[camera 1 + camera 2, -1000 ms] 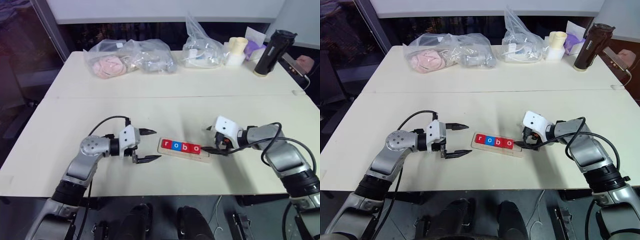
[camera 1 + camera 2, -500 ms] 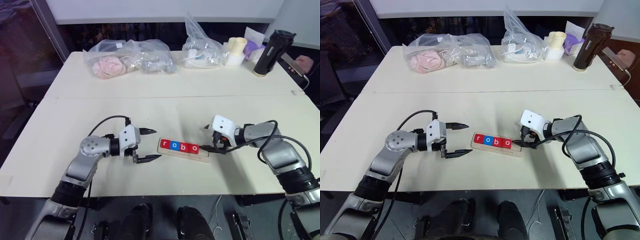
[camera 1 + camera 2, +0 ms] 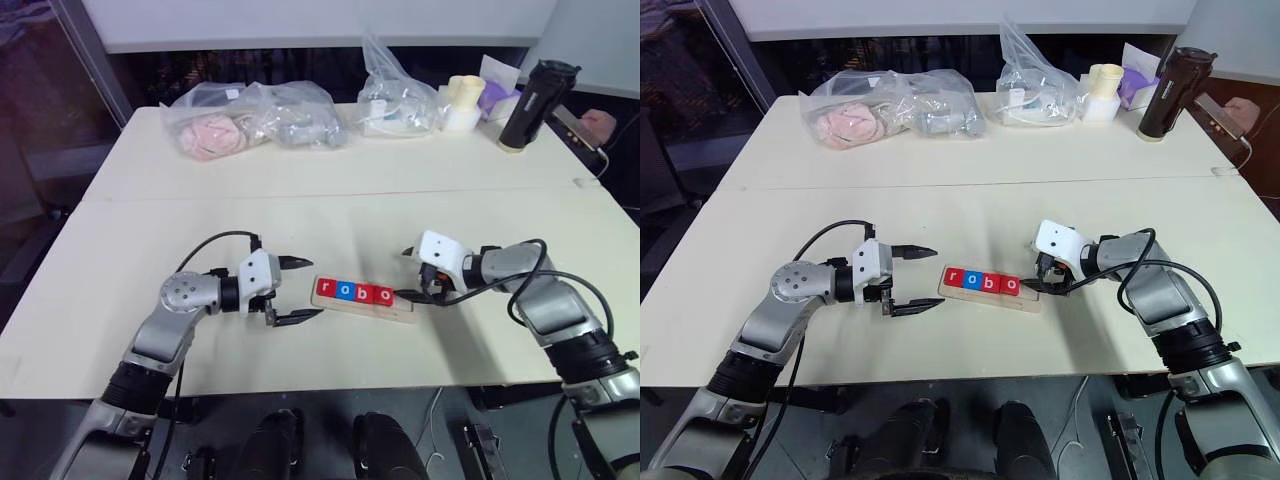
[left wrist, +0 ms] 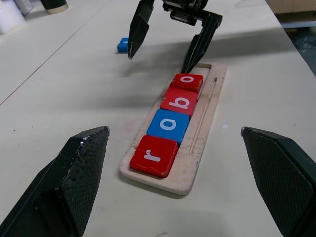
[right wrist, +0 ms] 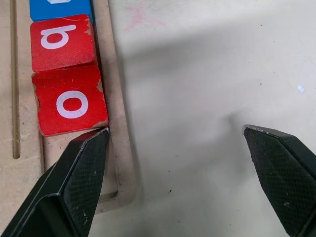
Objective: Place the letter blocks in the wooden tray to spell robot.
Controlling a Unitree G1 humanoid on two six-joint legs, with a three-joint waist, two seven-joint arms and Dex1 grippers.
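Left wrist view showed four square letter tiles (image 4: 170, 125) reading r, o, b, o in the pale wooden strip tray (image 4: 206, 125); both the left gripper (image 3: 297, 291) and right gripper (image 4: 165, 42) had fingers spread, empty.

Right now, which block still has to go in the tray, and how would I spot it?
Find the wooden tray on the pale table, with four tiles reading r, o, b, o. Just past its empty end the right gripper hangs open. The last block lies flat on the table beside that gripper: it is blue, and the one tile outside the tray.
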